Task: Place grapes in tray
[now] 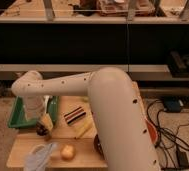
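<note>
The grapes (40, 131) are a small dark bunch on the wooden table, at the near right corner of the green tray (16, 119). My gripper (44, 123) hangs straight down from the white arm (63, 86) and hovers above the grapes, just outside the tray's front edge. The arm's wrist covers the middle of the tray, so most of its bottom is hidden.
A pale yellow round fruit (67, 151) and a crumpled whitish bag (38, 156) lie at the table's front. A dark striped packet (75, 115) and a yellow bar (85, 129) lie mid-table. A dark maroon bowl (98, 145) and an orange bowl (151, 133) sit partly behind my arm.
</note>
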`<action>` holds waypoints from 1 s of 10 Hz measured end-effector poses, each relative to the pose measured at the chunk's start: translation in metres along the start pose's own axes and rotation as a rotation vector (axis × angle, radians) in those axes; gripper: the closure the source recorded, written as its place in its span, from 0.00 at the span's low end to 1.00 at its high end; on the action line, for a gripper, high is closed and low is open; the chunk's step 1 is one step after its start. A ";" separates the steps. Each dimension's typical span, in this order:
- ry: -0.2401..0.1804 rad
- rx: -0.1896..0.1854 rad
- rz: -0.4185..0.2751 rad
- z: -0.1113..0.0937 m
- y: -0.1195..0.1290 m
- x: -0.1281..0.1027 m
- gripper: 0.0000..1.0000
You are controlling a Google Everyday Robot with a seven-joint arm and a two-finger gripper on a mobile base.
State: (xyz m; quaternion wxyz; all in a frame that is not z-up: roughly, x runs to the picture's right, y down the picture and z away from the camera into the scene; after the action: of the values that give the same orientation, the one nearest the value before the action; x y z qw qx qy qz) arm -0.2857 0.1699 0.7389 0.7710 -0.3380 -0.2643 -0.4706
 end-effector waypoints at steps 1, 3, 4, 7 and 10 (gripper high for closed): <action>-0.004 -0.005 0.003 0.002 0.001 0.001 0.43; -0.010 -0.007 0.007 0.003 0.001 0.001 0.63; -0.012 -0.007 0.010 0.004 0.001 0.001 0.74; -0.003 -0.005 0.023 0.001 0.003 0.002 0.99; 0.041 0.030 0.037 -0.024 0.008 0.005 1.00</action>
State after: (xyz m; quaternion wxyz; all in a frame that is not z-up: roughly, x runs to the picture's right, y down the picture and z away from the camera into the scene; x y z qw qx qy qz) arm -0.2740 0.1519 0.7250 0.7897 -0.3216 -0.2490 -0.4593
